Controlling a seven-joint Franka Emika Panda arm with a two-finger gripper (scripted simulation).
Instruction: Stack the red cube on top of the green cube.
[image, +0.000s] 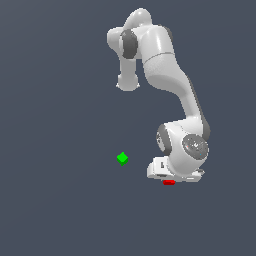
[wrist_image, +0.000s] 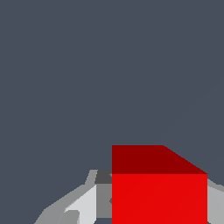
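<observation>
Red cube (wrist_image: 159, 197) between end effector (wrist_image: 144, 205) fingers; no legible writing.

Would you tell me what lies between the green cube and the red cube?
Nothing: in the exterior view, the floor between the green cube and the red cube under the gripper is bare.

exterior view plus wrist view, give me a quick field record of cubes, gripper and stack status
red cube: between the gripper's fingers, mostly hidden under the hand in the exterior view
green cube: alone on the floor, toward the exterior view's left of the gripper, apart from it
gripper: lowered around the red cube; contact of the fingers cannot be told
arm: bent over, wrist pointing down
stack: not yet done, cubes apart
</observation>
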